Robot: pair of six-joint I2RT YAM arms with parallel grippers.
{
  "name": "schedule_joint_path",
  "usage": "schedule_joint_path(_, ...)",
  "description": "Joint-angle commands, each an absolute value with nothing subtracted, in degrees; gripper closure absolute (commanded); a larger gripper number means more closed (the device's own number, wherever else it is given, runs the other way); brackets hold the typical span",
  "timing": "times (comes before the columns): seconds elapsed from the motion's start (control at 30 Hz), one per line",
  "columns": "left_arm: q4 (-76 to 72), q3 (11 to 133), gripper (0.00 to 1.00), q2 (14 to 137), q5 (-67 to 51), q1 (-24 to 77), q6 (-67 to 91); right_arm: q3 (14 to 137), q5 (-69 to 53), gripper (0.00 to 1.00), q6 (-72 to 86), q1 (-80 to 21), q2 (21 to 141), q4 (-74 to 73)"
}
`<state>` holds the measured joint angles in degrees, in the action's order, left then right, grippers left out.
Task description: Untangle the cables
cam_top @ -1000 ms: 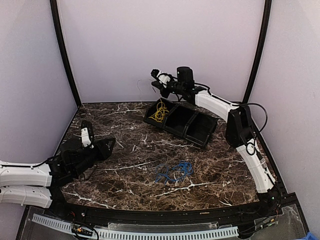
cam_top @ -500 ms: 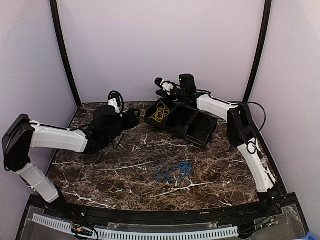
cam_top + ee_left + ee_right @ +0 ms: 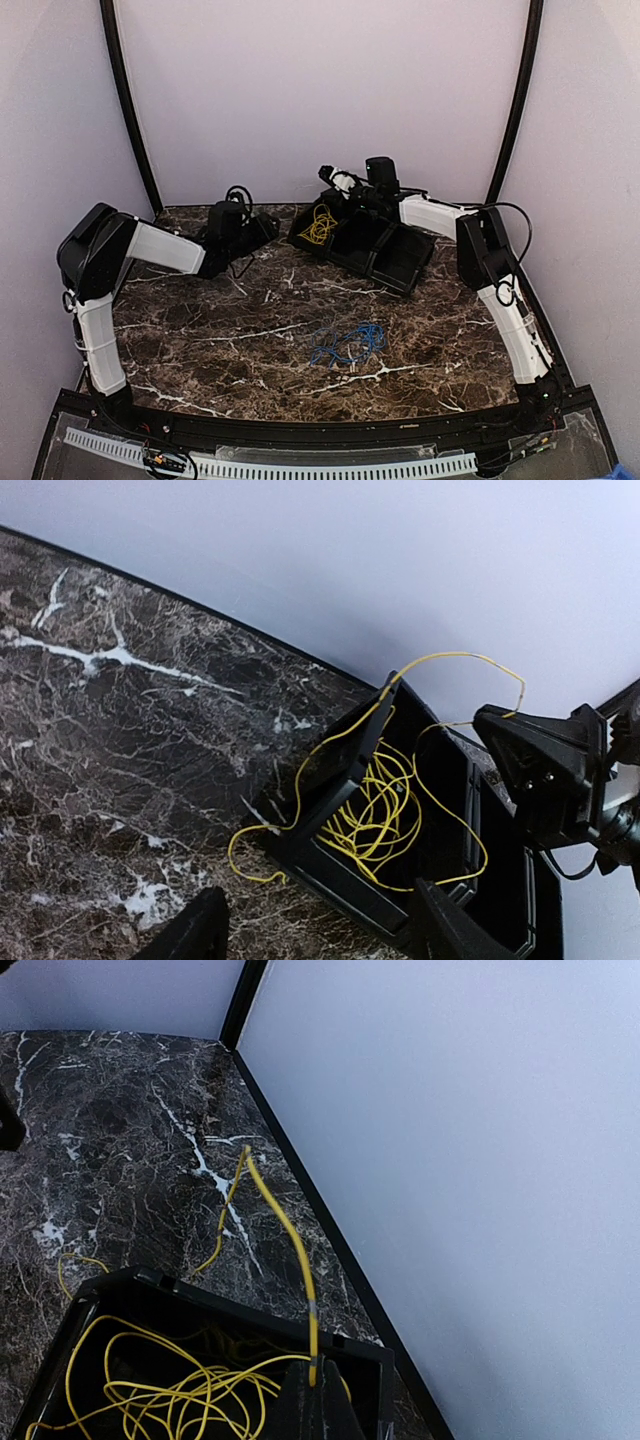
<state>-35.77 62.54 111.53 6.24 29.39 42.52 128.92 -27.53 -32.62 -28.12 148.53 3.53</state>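
Landmark: a black tray (image 3: 405, 262) with several compartments lies slantwise at the back of the marbled worktop (image 3: 230, 330), close to the pale rear wall (image 3: 320, 90).
Around the tray: the left arm reaches in from the tray's left end. The right arm comes in over its back rim.
In the way: the tray's tall left end wall stands between the left end effector (image 3: 262, 228) and the coil inside. The right end effector (image 3: 330, 178) hangs above the tray's back left corner.
Yellow cable (image 3: 320, 225): it is coiled loosely in the tray's left-end compartment. The loops mostly run along the compartment's length.
Yellow strand: one length rises out of the tray, arches over the end wall and runs down its outer face. It ends in a small curl on the worktop just left of the tray.
Blue cable (image 3: 345, 342): it lies as a flat loose tangle on the worktop, well apart from the tray on its near side. Its long axis runs roughly left to right.
Left end effector state: its fingers (image 3: 190, 930) are spread wide with nothing between them, and it points at the tray's left end.
Right end effector state: it is closed, pinching the upper end of the arching yellow strand, which stands up from its fingertips (image 3: 315, 1400).
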Motion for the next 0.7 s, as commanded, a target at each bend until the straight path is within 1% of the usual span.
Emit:
schedule_joint_path(0.0, -38.7, 64.5, 0.37, 115.1, -1.7, 26.3, 50.5, 128.5, -28.7, 1.0, -33.4, -28.5, 147.4, 5.4)
schedule_joint_path(0.1, -40.0, 65.9, 0.4, 118.6, -4.5, 24.8, 53.0, 127.8, -28.8, 1.0, -33.7, -28.4, 147.1, 5.5)
schedule_joint_path(0.23, -42.6, 67.6, 0.48, 122.8, -8.1, 23.3, 56.0, 127.6, -28.8, 1.0, -34.0, -28.5, 147.2, 5.6)
schedule_joint_path(0.5, -45.4, 71.0, 0.62, 128.5, -12.9, 22.6, 60.9, 127.4, -28.4, 1.0, -34.0, -28.4, 147.7, 5.9)
schedule_joint_path(0.67, -47.0, 71.1, 0.67, 130.2, -14.2, 22.6, 63.7, 127.7, -28.2, 1.0, -34.0, -28.5, 148.1, 6.2)
